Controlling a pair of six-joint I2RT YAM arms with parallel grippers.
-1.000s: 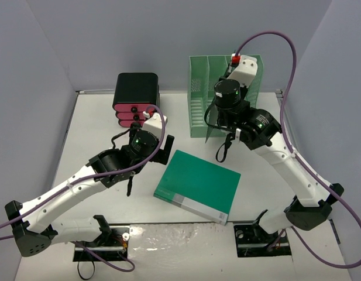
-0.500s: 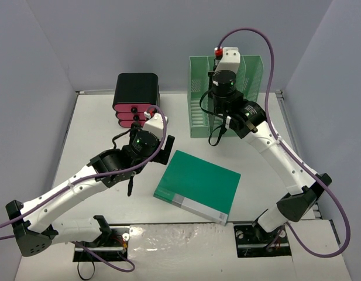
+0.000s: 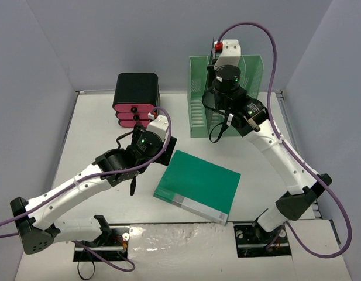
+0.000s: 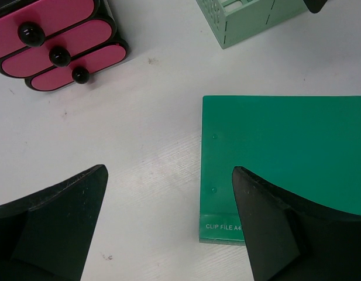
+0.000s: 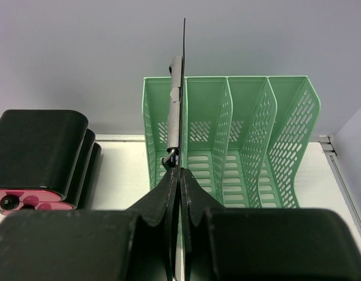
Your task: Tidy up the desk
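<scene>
The white desk [image 3: 98, 134] carries a green clip file [image 3: 198, 184] lying flat near its middle. My left gripper [image 3: 164, 146] hovers open above the file's left edge; in the left wrist view its fingertips [image 4: 168, 171] straddle that edge [image 4: 285, 158] with nothing between them. Held high in front of the green file rack [image 3: 250, 76], my right gripper [image 3: 215, 58] is shut on a thin black clipboard [image 5: 176, 105]. I see the board edge-on, standing upright over the rack's leftmost slot [image 5: 162, 134], with the right gripper [image 5: 180, 172] below it.
A black box with three pink drawers [image 3: 136, 99] stands at the back left, also in the left wrist view [image 4: 51, 52]. The rack [image 5: 239, 146] has several upright slots against the back wall. Grey walls close in the desk [image 4: 139, 146] on three sides.
My right arm has swung left and back, carrying the clipboard up in front of the rack's left side. The left gripper has edged slightly right toward the green file.
</scene>
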